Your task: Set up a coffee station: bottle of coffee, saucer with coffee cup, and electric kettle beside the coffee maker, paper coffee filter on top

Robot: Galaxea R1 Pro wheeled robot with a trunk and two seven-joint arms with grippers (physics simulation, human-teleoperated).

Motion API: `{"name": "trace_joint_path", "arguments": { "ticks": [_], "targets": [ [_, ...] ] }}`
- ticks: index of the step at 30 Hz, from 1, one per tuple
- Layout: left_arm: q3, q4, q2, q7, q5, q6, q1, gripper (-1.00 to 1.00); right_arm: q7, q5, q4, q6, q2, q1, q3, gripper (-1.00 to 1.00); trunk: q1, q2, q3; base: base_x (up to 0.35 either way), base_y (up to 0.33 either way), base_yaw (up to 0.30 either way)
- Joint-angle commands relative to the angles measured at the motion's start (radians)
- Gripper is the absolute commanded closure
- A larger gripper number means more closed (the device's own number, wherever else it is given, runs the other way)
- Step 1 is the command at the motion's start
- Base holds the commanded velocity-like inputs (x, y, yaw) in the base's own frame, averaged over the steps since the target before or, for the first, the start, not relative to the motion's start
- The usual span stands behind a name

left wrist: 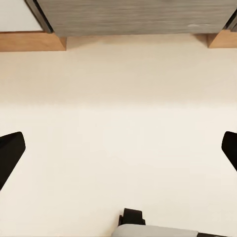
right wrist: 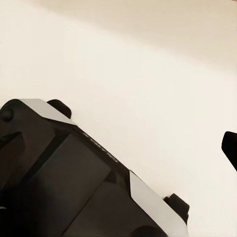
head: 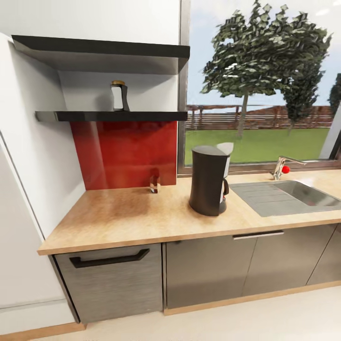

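Standing on wooden worktop (head: 132, 213): black plastic coffee maker (head: 208, 180); white coffee bottle (head: 119, 96) on black shelf (head: 111, 115); left hand (left wrist: 118, 148) spread wide, empty; right hand (right wrist: 148, 148) state unclear

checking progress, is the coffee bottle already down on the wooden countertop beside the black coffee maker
No, the gold-capped coffee bottle stands on the dark wall shelf, above the wooden countertop and black coffee maker.

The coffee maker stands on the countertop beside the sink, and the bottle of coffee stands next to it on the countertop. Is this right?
Not quite. The coffee maker stands on the countertop beside the sink, but the head view shows the bottle of coffee on the kitchen shelf, not on the countertop.
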Motion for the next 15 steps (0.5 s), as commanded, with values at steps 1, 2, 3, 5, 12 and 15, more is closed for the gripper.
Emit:
{"name": "trace_joint_path", "arguments": {
  "ticks": [1, 2, 3, 5, 12, 15],
  "targets": [
    [0.002, -0.001, 0.000, -0.001, -0.005, -0.002, 0.000, -1.00, 0.001, -0.009, 0.000, -0.003, -0.001, -0.001, 0.008, -1.00, 0.000, -0.001, -0.001, -0.006, 0.006, 0.000],
    [-0.002, -0.027, -0.001, -0.001, 0.001, -0.001, 0.000, -1.00, 0.001, -0.010, 0.001, -0.004, -0.004, -0.001, 0.005, -1.00, 0.000, -0.001, -0.001, 0.000, 0.000, 0.000],
    [-0.004, -0.048, -0.001, -0.002, 0.003, -0.001, 0.000, -1.00, 0.000, -0.010, 0.003, -0.005, -0.004, -0.001, 0.006, -1.00, 0.000, -0.001, -0.001, 0.000, 0.000, 0.000],
    [-0.014, -0.250, -0.007, -0.025, 0.006, 0.039, 0.000, -1.00, -0.001, -0.010, 0.044, -0.006, -0.005, -0.001, 0.007, -1.00, 0.000, -0.001, -0.001, 0.000, 0.000, 0.000],
    [-0.082, -0.498, -0.035, -0.117, 0.006, 0.298, 0.000, -1.00, -0.001, -0.009, 0.057, -0.006, -0.005, -0.001, 0.007, -1.00, 0.000, -0.001, -0.001, 0.000, 0.000, 0.000],
    [-0.158, -0.698, -0.051, -0.213, 0.006, 0.512, 0.000, -1.00, -0.001, -0.009, 0.062, -0.006, -0.005, -0.001, 0.008, -1.00, 0.000, -0.001, -0.001, 0.000, 0.000, 0.000]
  ]
}}
